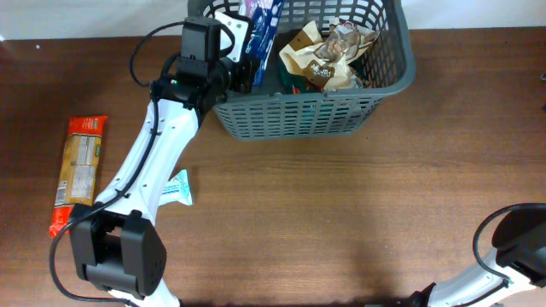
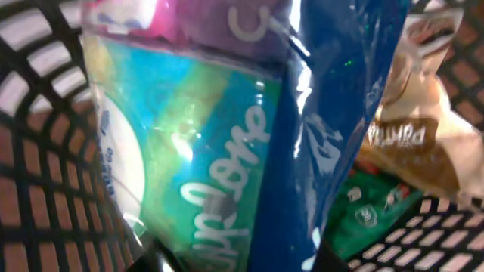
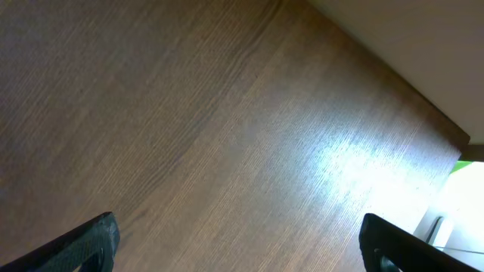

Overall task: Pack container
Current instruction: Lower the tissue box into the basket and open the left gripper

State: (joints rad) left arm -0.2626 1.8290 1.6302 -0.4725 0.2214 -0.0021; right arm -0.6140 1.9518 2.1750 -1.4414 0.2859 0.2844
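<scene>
Container [image 1: 358,111] is at the far edge of the table [image 1: 341,222], directly at the left gripper [image 1: 243,68]. The gripper sits at the basket's near-left corner, at about rim height.

Left gripper is clamped on a blue packet [image 1: 263,30]. The packet runs from the jaws out over the basket's left end, inside the rim line. In the wrist view it fills most of the frame: glossy blue film with a green-teal panel and white script. Basket lattice shows just behind it on one side. Only dark slivers of the fingers show at the bottom edge, with the packet between them.

Beyond the held packet, deeper in the basket, there's a heap of crumpled tan packets [image 1: 328,53]. A green packet [image 2: 370,215] lies lower, beside and partly under them.

Well behind the left gripper, back toward the arm base, an orange packet [image 1: 78,170] lies flat on the table, apart from the arm. A small teal-and-white packet [image 1: 179,189] lies closer in, just beside the arm's lower link and partly tucked under it.

Right gripper [image 3: 238,249] has its fingers spread wide and holds nothing, with only bare wood beneath it. It's well away from the container, at the near-right corner.
</scene>
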